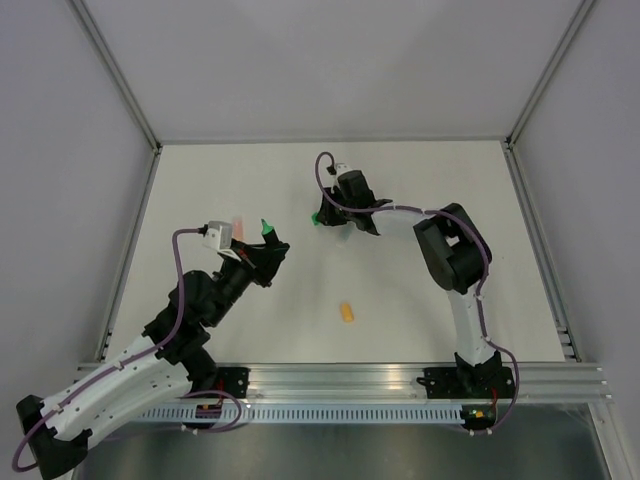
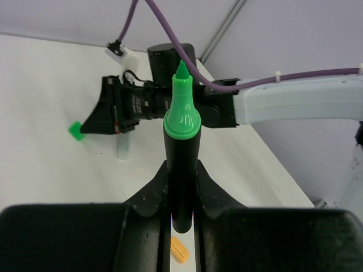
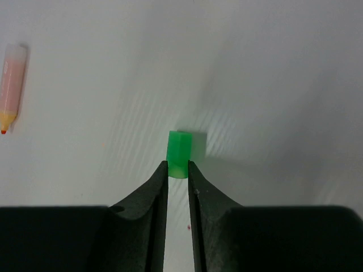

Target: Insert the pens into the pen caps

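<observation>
My left gripper [image 1: 266,246] is shut on the black pen [image 2: 181,164], held off the table with its green tip [image 1: 266,228] uncapped and pointing up. My right gripper [image 1: 327,215] is shut on the near end of the green cap [image 3: 180,146], which hangs just above the table; the cap also shows in the left wrist view [image 2: 75,130]. The pale pink pen [image 3: 12,85] lies on the table, far left in the right wrist view. The orange-yellow cap [image 1: 346,313] lies alone on the table and shows between the left fingers [image 2: 179,249].
A pale translucent piece [image 2: 123,148] lies on the table under the right gripper. White walls with metal posts close in the table on three sides. An aluminium rail [image 1: 340,378] runs along the near edge.
</observation>
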Controlling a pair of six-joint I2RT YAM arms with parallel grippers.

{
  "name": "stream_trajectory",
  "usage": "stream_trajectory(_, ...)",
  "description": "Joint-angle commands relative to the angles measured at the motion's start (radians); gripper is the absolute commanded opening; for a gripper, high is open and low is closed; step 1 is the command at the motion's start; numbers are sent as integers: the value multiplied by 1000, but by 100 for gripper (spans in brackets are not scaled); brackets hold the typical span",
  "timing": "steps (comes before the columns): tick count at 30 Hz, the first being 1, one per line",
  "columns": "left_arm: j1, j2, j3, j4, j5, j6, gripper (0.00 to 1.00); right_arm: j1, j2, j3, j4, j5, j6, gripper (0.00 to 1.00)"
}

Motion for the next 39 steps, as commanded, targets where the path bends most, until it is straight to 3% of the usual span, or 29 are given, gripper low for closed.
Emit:
stream_trajectory(1,1,-3,-11,15,-45,-8,2,22,-150,-198,60,-18,71,24)
stream_trajectory(5,2,-8,-19,14,-79,-5,2,51,-249,-313,62,-1,85,38)
stream_trajectory(13,2,-17,-22,12,-97,3,2,61,-239,-199,-100,48,21,56)
stream_trajectory(22,2,-38,-22,9,-85,0,2,68,-171,-96,-239,181,63,56)
stream_trajectory(31,1,-55,-23,6,-79,-7,2,140,-136,2,-397,457,188,55)
stream_trajectory(39,2,-58,-22,3,-73,-10,2,189,-43,134,-497,546,254,56)
